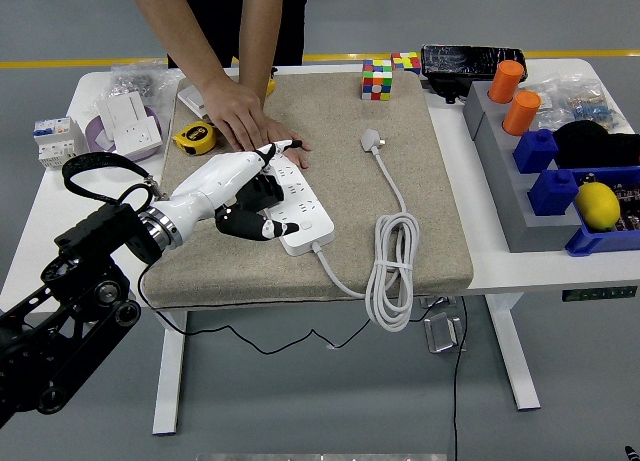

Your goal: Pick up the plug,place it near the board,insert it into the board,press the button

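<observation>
A: Left hand [243, 191], white-shelled with black fingers, is over the near-left end of the long white power strip [295, 209] on the beige mat [330, 171].

B: Fingers?

A: Curled around the black plug adapter [262, 190], which sits right at the strip's face. Whether it's fully seated, I can't tell.

B: And the person?

A: A bare hand [245, 116] is pressed flat on the mat at the strip's far end, holding it down.

B: Anything else close by?

A: The strip's own white cable coil [392, 271] lies to the right, and a yellow tape measure [194, 138] just left of the person's hand.
</observation>
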Available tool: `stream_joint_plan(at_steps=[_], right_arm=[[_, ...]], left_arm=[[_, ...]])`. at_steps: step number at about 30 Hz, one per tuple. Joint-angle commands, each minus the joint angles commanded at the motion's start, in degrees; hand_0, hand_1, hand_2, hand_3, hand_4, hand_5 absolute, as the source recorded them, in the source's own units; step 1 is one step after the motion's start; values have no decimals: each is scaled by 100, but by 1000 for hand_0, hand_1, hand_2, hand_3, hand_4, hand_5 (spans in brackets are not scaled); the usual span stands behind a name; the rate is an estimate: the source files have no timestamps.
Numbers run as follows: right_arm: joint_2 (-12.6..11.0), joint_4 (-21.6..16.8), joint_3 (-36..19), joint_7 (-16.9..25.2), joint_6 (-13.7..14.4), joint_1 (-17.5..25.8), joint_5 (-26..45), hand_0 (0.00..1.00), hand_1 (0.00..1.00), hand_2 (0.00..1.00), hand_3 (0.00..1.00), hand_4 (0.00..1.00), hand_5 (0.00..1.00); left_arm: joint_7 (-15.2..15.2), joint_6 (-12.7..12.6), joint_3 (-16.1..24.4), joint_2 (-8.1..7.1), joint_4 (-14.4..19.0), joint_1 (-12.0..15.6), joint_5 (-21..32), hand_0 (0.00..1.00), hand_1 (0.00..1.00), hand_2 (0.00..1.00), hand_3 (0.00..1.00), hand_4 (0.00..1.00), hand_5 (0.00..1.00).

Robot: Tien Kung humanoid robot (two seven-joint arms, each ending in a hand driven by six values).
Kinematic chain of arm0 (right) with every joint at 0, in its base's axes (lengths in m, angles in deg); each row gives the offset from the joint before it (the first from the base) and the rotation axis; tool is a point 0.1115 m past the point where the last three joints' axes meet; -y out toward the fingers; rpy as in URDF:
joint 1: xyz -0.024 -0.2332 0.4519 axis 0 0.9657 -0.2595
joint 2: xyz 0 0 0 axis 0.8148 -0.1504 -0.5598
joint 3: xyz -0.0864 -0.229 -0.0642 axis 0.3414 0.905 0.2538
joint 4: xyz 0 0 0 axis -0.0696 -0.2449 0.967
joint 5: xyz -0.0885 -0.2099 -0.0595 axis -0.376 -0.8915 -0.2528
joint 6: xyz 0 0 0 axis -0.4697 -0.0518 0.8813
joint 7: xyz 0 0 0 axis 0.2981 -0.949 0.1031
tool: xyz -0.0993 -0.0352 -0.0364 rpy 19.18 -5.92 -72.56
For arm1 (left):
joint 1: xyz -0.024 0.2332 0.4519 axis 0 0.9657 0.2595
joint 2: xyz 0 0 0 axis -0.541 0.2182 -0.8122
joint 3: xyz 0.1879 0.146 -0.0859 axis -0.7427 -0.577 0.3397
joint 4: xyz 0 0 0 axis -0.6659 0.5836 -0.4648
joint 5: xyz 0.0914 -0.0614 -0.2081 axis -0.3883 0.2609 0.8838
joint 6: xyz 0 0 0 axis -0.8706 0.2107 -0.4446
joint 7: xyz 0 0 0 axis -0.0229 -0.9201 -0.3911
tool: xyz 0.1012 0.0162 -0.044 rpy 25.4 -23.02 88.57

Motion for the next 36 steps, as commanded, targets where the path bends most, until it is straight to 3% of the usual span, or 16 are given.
stream_joint_plan(at_steps=[4,5,13,26,36], right_arm=[[-4,-3,-2,2,3,-13,-2,957,846,783,794,998,998],[-4,-2,1,2,2,-15,0,957,846,783,794,998,998],[-4,-1,21,4,1,-20,14,957,846,783,795,998,998],[-8,-1,38,8,3,-49,30,957,846,783,795,998,998],[5,-3,9,10,4,-52,18,958,846,783,795,998,998]], left_arm=[[3,9,-314,-40,-188,-160,-94,180,82,166,934,543,2],[-3,16,-387,-43,-241,-200,-119,163,44,137,905,663,2],[15,14,-825,22,-722,-483,-340,146,28,130,896,671,2],[161,-122,-1294,276,-1726,-875,-591,145,25,130,888,684,2],[190,-154,-1295,255,-1886,-864,-632,144,24,131,885,687,2]])
